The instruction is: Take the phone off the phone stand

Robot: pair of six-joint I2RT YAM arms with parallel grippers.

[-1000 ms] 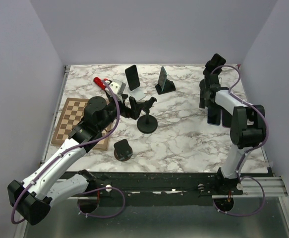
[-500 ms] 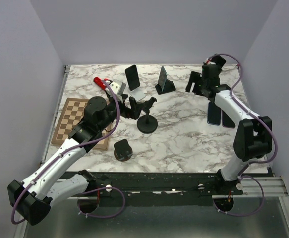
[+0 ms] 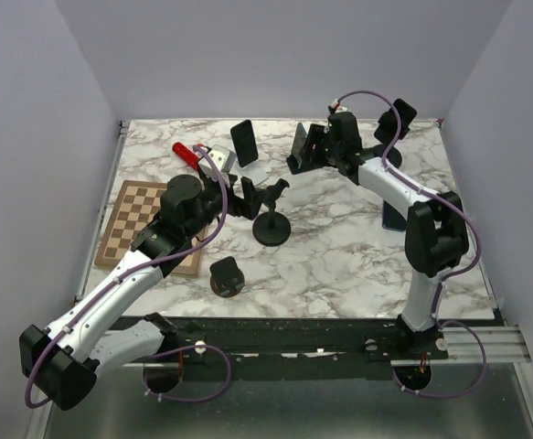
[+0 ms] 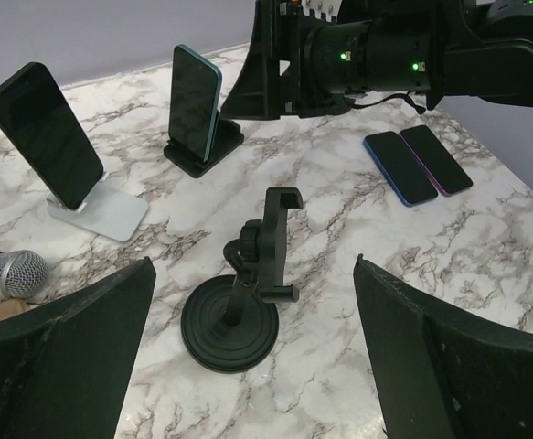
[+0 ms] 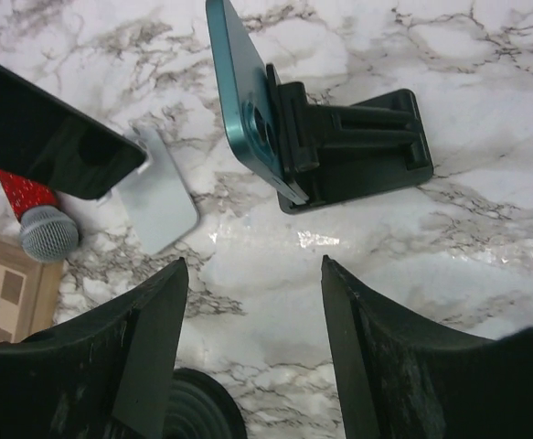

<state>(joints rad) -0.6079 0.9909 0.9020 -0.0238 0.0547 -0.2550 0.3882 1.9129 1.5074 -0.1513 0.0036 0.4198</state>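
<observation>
Teal phone sits in its black stand; the right gripper hovers close by, jaws wide apart and empty, so grasp and lift are not yet done.

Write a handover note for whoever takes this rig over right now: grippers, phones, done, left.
Left gripper open, empty, facing the bare clamp stand.
Right gripper open, empty, aimed at the teal phone in its black stand.
Done, apparently: blue phone and purple phone lie flat on the table.
Left: lift out the teal phone; a black phone also leans on the silver stand.
</observation>
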